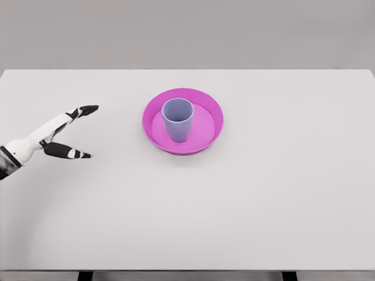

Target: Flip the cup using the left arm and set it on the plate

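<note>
Left hand (61,133), fingers spread, empty

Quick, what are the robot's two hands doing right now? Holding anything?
Left hand: open, fingers spread, holding nothing, apart from the upright blue-grey plastic cup on the round pink plate.
Right hand: not in view.

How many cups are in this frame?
1. A blue-grey cup stands upright, mouth up, on the pink plate near the table's centre. Nothing in view could hide another.
</note>
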You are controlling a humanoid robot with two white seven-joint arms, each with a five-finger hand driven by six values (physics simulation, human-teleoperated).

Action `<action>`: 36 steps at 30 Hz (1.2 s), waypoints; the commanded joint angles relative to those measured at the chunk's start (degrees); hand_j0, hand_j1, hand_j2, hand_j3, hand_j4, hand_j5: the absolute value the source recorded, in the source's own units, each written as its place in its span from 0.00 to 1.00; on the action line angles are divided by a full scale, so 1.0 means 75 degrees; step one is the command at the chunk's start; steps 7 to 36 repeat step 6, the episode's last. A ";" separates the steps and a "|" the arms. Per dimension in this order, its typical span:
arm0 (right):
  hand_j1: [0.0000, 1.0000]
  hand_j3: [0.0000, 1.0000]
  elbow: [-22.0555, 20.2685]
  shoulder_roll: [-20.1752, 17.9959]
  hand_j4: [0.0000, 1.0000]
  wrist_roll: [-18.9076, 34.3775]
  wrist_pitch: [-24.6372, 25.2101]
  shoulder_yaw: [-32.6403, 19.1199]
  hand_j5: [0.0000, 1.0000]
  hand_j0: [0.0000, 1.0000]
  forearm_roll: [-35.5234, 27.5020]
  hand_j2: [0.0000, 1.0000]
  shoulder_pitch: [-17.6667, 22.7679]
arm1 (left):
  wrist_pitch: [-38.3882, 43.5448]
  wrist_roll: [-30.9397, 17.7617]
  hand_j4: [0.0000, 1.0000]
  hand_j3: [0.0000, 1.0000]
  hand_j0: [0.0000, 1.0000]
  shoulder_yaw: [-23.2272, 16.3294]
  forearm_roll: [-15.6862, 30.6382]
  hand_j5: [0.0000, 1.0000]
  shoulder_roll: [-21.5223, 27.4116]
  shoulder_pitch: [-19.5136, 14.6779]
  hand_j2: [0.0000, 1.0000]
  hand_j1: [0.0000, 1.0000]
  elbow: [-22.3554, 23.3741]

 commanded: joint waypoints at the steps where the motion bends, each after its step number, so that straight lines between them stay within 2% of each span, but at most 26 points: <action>1: 1.00 1.00 0.0000 0.0000 1.00 0.0001 0.0001 0.0000 1.00 1.00 -0.0001 1.00 0.0000 | 0.0021 0.0003 1.00 1.00 1.00 0.0334 0.0092 1.00 0.0535 0.0000 1.00 1.00 -0.0004; 4: 1.00 1.00 0.0000 0.0000 1.00 0.0001 0.0001 0.0000 1.00 1.00 -0.0001 1.00 0.0000 | 0.0021 0.0003 1.00 1.00 1.00 0.0463 0.0104 1.00 0.0863 0.0094 1.00 1.00 -0.0028; 36: 1.00 1.00 0.0000 0.0000 1.00 0.0001 0.0001 0.0000 1.00 1.00 -0.0001 1.00 0.0000 | 0.0021 0.0003 1.00 1.00 1.00 0.0510 0.0104 1.00 0.0863 0.0094 1.00 1.00 -0.0028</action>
